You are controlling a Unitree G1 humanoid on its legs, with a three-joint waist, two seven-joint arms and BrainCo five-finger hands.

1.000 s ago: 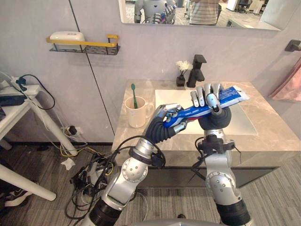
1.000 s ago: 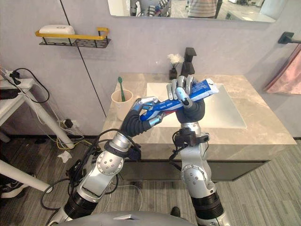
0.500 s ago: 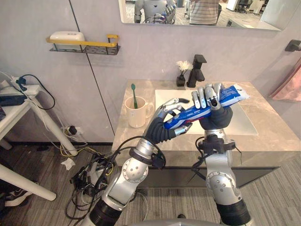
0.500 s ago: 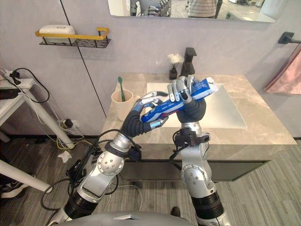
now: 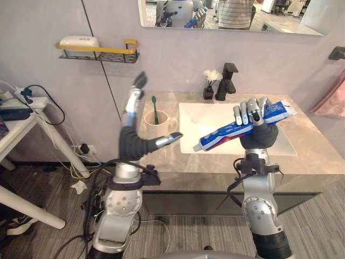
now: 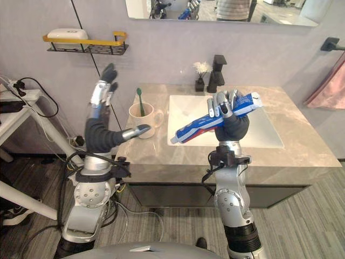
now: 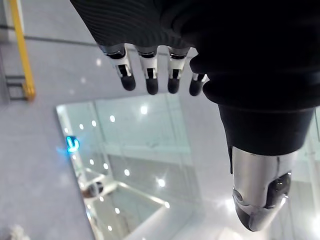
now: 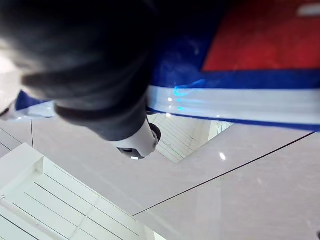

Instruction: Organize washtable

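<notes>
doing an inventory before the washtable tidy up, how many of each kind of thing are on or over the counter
toothpaste tube: 1, held in the right robot hand
toothbrush: 1, standing in the mug
mug: 1
faucet: 1
small vase of white flowers: 1
total: 5

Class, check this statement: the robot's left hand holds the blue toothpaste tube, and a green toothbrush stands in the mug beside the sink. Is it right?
One detail is wrong. The right hand holds the toothpaste tube, as the left eye view shows. The left hand is raised, open and empty. The green toothbrush does stand in the mug beside the sink.
</notes>
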